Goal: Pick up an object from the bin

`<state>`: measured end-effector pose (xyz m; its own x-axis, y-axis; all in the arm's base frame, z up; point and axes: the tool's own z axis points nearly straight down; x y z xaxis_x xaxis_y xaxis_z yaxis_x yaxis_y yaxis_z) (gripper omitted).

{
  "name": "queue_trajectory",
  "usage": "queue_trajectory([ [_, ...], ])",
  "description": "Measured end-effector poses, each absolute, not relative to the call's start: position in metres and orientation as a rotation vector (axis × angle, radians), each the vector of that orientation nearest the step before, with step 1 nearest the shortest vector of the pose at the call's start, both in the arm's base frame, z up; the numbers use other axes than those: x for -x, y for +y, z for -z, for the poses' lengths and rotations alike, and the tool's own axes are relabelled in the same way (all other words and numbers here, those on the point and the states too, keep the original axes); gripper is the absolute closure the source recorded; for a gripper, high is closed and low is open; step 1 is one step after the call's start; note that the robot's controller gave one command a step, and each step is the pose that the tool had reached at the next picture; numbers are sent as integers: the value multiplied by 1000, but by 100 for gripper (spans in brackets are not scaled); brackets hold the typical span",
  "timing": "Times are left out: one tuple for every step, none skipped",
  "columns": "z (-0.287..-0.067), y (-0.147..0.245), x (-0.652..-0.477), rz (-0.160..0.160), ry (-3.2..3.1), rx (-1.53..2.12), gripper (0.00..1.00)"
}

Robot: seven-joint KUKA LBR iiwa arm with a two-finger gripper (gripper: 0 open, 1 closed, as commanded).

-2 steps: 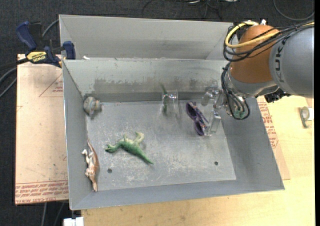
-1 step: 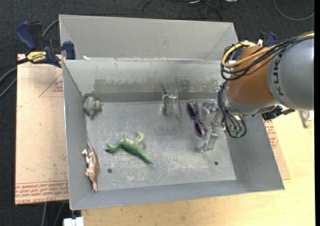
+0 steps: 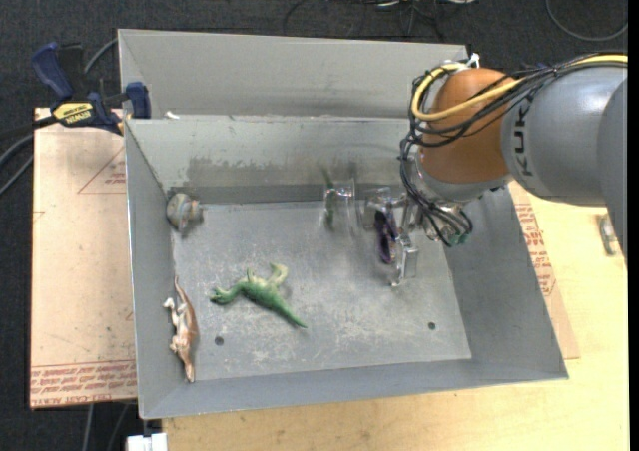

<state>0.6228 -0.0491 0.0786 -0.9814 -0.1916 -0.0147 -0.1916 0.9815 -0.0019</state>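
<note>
My gripper (image 3: 395,257) hangs over the right half of the bin, a little above the floor, fingers pointing down. It is open around a small dark purple thing (image 3: 385,236), which sits narrow and upright between the fingers. A green toy dinosaur (image 3: 259,292) lies on the bin floor to the gripper's left, well apart from it.
A tan toy lizard (image 3: 183,330) lies along the left wall near the front. A small grey round thing (image 3: 183,209) rests in the back left corner. The arm with its orange cover and cables comes in over the bin's right rim.
</note>
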Motion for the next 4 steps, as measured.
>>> queue_trajectory([
  [-71, -103, -645, -5, 3109, -340, 100],
  [-71, -102, -645, -4, 3110, -339, 100],
  [-71, -99, -652, -6, 3103, -348, 100],
  [-84, -98, -644, -5, 3109, -320, 100],
])
